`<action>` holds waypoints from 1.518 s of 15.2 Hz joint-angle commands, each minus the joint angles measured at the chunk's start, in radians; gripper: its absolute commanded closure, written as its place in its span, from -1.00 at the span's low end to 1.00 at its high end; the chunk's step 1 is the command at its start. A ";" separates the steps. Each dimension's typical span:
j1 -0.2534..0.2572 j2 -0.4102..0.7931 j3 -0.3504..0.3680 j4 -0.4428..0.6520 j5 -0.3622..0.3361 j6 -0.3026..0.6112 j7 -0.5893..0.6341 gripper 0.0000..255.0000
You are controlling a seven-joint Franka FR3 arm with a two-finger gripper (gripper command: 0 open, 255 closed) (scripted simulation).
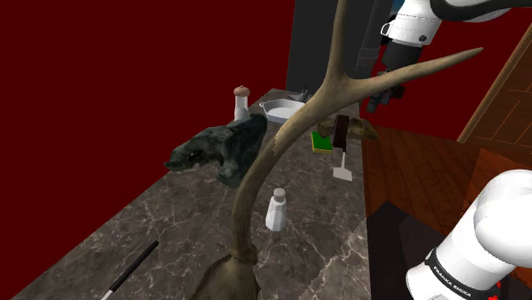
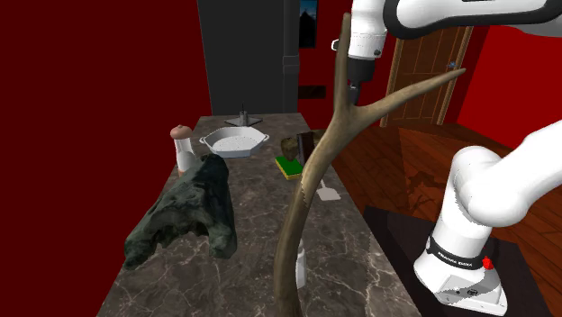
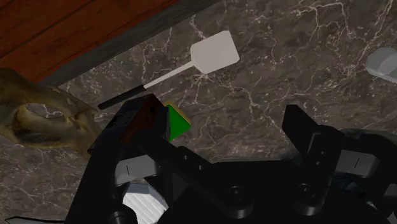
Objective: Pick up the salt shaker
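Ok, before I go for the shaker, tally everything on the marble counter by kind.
Shakers: 2, the white salt shaker and a white brown-topped one
White two-handled pan: 1
White spatula: 1
Green sponge: 1
Brown block: 1
Tan antler: 1
Dark animal figure: 1
Bone-coloured skull-like piece: 1
Black stick-like tool: 1
Small grey piece at back: 1
Total: 11

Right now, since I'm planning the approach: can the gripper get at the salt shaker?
Probably yes: the open gripper hangs above the counter and the salt shaker stands uncovered, though the antler rises close beside it.
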State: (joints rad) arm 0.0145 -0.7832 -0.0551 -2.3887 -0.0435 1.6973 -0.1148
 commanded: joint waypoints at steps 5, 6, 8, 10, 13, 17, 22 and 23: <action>0.034 0.009 0.076 -0.043 0.059 0.038 0.089 -1.00; 0.043 0.014 0.095 -0.051 0.074 0.049 0.112 -1.00; 0.061 0.028 0.134 -0.064 0.104 0.072 0.156 -1.00; 0.079 0.047 0.173 -0.072 0.134 0.096 0.200 -1.00; 0.106 0.086 0.231 -0.077 0.177 0.136 0.265 -1.00; 0.137 0.154 0.309 -0.066 0.227 0.192 0.351 -1.00; 0.075 0.244 0.485 -0.024 0.320 0.255 0.418 -1.00; 0.022 0.255 0.553 -0.011 0.355 0.261 0.417 -1.00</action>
State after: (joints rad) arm 0.0807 -0.5468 0.4346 -2.4078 0.7485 1.9574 0.3078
